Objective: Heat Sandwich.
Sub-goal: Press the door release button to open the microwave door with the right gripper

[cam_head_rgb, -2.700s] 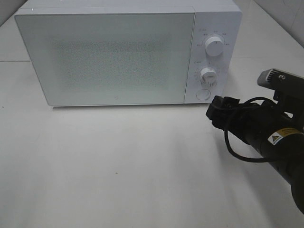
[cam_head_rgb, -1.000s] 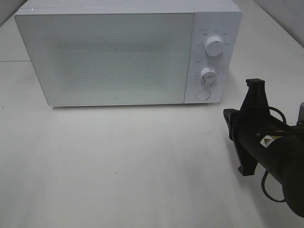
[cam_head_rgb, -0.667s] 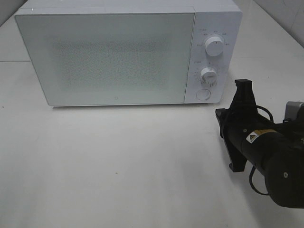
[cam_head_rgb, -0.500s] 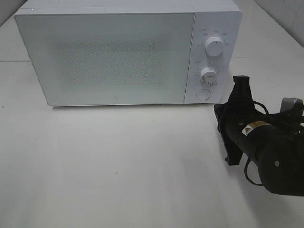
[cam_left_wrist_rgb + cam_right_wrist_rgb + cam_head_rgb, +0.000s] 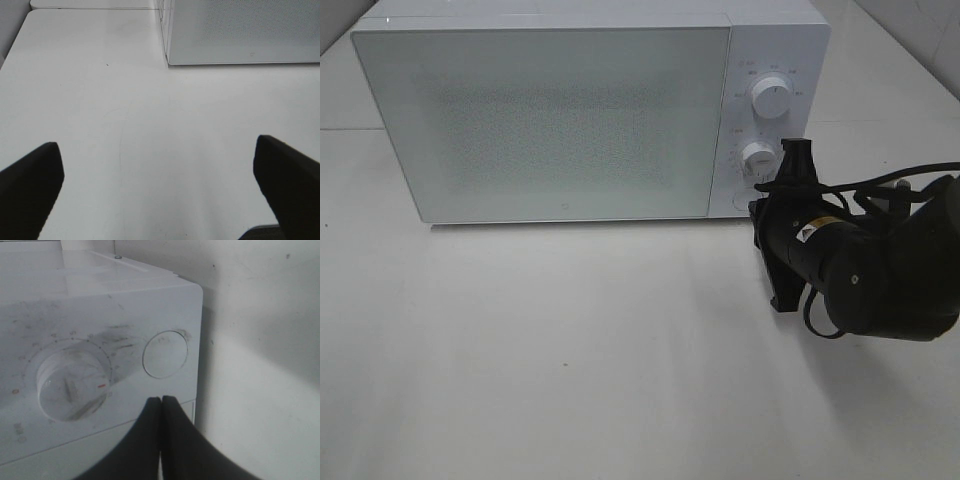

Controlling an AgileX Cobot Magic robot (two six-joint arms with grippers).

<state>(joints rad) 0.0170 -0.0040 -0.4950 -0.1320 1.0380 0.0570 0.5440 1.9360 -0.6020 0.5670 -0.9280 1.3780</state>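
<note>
Jaws pressed shut, the right arm aims the right jaws at the control panel of the white microwave. Their tip sits just short of the round button, beside the lower dial and below the upper dial. Whether the tip touches the panel cannot be told. The left jaws stand wide open, their dark fingers spread apart above the white surface, near the microwave's front corner and holding nothing.

The frosted door is fully closed, and the sandwich appears in none of the three views. It is not on the visible stretch of the surface and not in either arm's grasp. It may lie behind the door, which gives no view of the inside, or somewhere out of frame.

Progress is therefore hard to score. The step in hand looks like a press of the round button, probably the door release. If the oven is empty, almost everything remains: opening, loading, closing and setting the dials. If the sandwich is inside, the press could instead begin its retrieval. The pictures do not settle which.
</note>
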